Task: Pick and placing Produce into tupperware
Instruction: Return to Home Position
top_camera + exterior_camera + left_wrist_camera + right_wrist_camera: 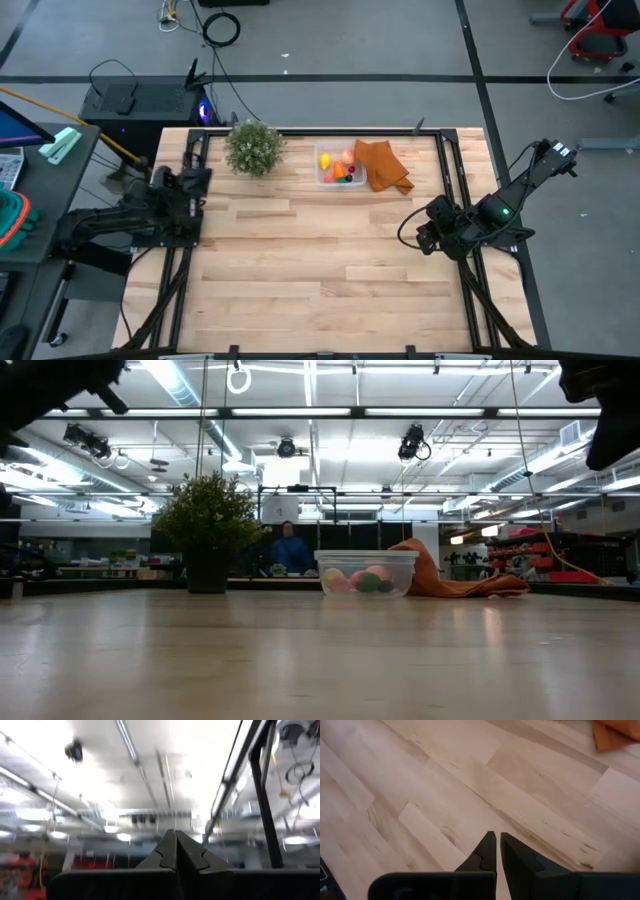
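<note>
Sitting at the table's 12 o'clock, the box held the produce, cloth at its 3 o'clock. The right gripper, nearly closed and empty, hung at 4 o'clock; the left gripper, closed and empty, hung at 9. Homing well likely meant retracting high, away from the box.

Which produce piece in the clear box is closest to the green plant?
The yellow lemon, at the tupperware's end facing the plant; the pink fruit and orange carrot lie nearer the orange cloth.
</note>
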Available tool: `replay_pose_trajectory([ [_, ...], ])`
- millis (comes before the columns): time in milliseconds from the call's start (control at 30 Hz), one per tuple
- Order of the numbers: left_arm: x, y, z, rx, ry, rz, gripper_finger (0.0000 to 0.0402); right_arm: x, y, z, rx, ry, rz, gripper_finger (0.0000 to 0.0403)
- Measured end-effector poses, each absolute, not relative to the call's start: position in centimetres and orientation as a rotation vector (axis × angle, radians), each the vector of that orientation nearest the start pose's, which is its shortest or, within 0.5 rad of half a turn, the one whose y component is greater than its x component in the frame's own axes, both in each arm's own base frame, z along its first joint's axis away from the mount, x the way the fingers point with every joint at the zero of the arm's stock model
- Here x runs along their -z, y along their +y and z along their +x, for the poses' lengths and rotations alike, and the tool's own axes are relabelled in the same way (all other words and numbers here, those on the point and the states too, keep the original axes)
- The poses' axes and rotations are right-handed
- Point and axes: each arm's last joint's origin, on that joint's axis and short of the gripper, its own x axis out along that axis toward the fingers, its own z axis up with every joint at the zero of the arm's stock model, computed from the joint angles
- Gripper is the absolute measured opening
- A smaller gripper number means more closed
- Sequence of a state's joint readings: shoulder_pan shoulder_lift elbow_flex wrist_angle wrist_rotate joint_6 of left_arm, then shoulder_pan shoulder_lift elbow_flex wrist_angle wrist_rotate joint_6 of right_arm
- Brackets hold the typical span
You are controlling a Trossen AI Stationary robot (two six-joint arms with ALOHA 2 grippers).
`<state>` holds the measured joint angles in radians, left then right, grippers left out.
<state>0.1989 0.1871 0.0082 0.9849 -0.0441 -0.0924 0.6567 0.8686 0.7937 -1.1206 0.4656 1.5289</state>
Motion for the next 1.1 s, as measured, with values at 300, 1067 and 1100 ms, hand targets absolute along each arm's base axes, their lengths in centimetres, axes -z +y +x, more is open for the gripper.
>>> replay_pose_trajectory([
  [300,-22.8,1.9,8.6,-0.179,-0.687,-0.09,0.0003,-26.1,6.9,11.4,0.615,0.78,0.724,0.0],
  [1067,-19.0,0.7,10.6,-0.055,-0.243,-0.268,0.0002,-26.1,6.7,11.4,0.648,0.729,0.735,0.0],
  [1100,-19.0,0.6,10.6,-0.049,-0.246,-0.266,0.0001,-26.1,6.7,11.4,0.648,0.729,0.735,0.0],
])
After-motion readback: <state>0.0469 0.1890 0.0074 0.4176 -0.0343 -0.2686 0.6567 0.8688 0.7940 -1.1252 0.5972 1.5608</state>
